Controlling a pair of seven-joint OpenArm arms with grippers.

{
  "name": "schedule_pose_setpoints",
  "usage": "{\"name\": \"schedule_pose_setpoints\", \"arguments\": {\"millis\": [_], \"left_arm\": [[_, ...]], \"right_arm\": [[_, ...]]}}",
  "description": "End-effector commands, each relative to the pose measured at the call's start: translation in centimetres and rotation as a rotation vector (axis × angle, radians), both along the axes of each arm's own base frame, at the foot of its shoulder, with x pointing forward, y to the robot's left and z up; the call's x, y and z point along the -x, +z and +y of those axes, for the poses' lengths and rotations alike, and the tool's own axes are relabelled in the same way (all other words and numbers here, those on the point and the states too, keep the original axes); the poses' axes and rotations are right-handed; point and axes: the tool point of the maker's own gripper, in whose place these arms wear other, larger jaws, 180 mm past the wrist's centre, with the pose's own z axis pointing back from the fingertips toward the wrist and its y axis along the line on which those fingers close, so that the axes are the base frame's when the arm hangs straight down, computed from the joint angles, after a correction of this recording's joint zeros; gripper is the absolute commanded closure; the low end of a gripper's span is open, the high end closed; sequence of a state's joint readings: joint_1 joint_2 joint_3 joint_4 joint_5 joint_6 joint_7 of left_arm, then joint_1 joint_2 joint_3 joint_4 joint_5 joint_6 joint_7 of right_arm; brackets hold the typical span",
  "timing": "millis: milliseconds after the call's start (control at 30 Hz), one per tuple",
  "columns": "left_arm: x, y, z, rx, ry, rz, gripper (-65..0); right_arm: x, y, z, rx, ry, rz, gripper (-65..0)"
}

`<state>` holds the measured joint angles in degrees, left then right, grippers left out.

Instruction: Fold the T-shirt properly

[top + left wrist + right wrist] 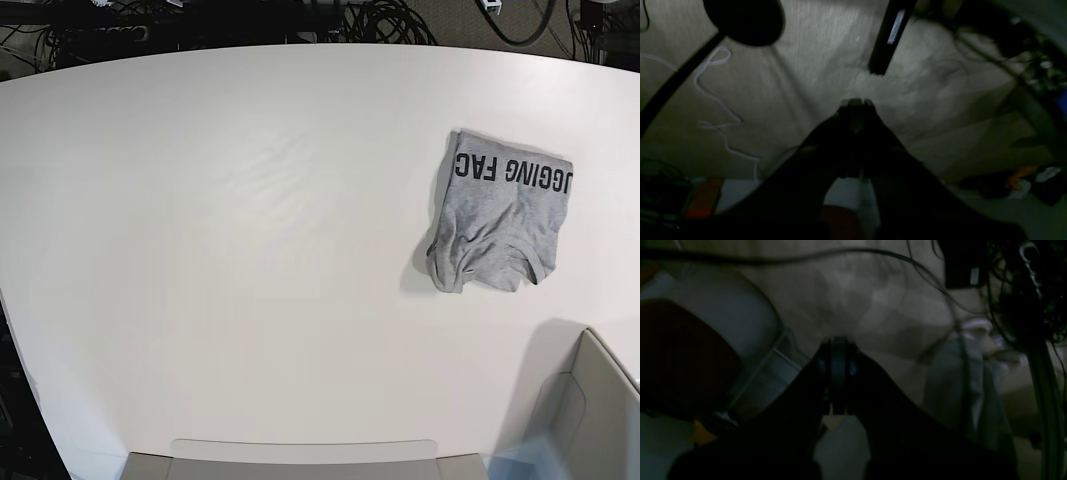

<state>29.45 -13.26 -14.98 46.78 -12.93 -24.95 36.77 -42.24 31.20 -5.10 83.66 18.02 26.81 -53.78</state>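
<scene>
The T-shirt point(500, 225) lies folded into a compact heather-grey bundle on the right side of the white table point(250, 250). Black block lettering faces up along its far edge, and its near edge is rumpled. Neither arm appears in the base view. The left wrist view is dark and blurred; there my left gripper point(856, 101) has its jaws pressed together with nothing between them, over a beige surface away from the shirt. In the equally dim right wrist view, my right gripper point(839, 340) is likewise shut and empty.
A grey box corner point(590, 420) rises at the table's near right, and a grey rim point(300, 455) runs along the near edge. Cables point(380, 20) bunch behind the table. A black post point(890, 33) and a white cord point(713, 93) show beyond the left gripper.
</scene>
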Motion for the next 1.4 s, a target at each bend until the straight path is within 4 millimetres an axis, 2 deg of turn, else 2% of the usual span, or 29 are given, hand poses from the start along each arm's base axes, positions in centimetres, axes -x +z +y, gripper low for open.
{"name": "schedule_pose_setpoints", "arguments": {"millis": [0, 167, 300, 433, 533, 667, 767, 833, 933, 1100, 1167, 1300, 1367], "left_arm": [[0.2, -0.2, 0.5, -0.011, -0.005, -0.001, 0.0], [-0.7, -1.1, 0.1, -0.011, -0.01, -0.01, 0.0], [-1.1, -1.3, 0.2, -0.016, -0.013, -0.031, 0.0], [-2.5, -1.6, 0.5, -0.044, -0.003, -0.14, 0.0], [-1.2, -2.1, 0.3, -0.049, 0.025, -0.142, 0.0], [-1.2, -2.7, 0.2, -0.066, 0.06, -0.197, 0.0], [0.2, -3.0, -0.6, -0.075, 0.095, -0.219, 0.0], [-0.7, -3.2, -0.5, -0.087, 0.104, -0.264, 0.0], [-1.8, -3.2, -0.6, -0.097, 0.11, -0.316, 0.0], [-2.1, -3.5, -2.5, -0.073, 0.129, -0.329, 0.0], [-2.0, -3.7, -3.9, -0.055, 0.142, -0.328, 0.0], [-2.0, -3.7, -4.7, -0.043, 0.15, -0.327, 0.0], [-1.9, -3.8, -5.8, -0.03, 0.159, -0.327, 0.0]], "right_arm": [[0.3, -0.3, -0.9, 0.018, 0.006, 0.022, 0.0], [2.0, -3.1, -3.2, 0.081, 0.004, 0.134, 0.0], [3.4, -4.5, -3.8, 0.056, 0.024, 0.144, 0.0], [3.8, -5.4, -3.4, 0.022, 0.084, 0.149, 0.0], [3.8, -6.3, -2.9, 0.012, 0.069, 0.147, 0.0], [3.4, -7.7, -2.8, 0.001, -0.013, 0.099, 0.0], [3.5, -8.9, -2.8, -0.023, -0.032, 0.05, 0.0], [3.8, -9.3, -3.6, -0.027, -0.01, 0.026, 0.0], [3.6, -10.2, -2.5, -0.073, 0.005, -0.019, 0.0], [2.2, -11.2, -1.3, -0.122, -0.036, -0.099, 0.0], [2.1, -11.5, -0.7, -0.136, -0.04, -0.11, 0.0], [3.3, -11.7, 0.5, -0.169, 0.047, -0.086, 0.0], [3.9, -11.7, 0.6, -0.183, 0.129, -0.066, 0.0]]}}
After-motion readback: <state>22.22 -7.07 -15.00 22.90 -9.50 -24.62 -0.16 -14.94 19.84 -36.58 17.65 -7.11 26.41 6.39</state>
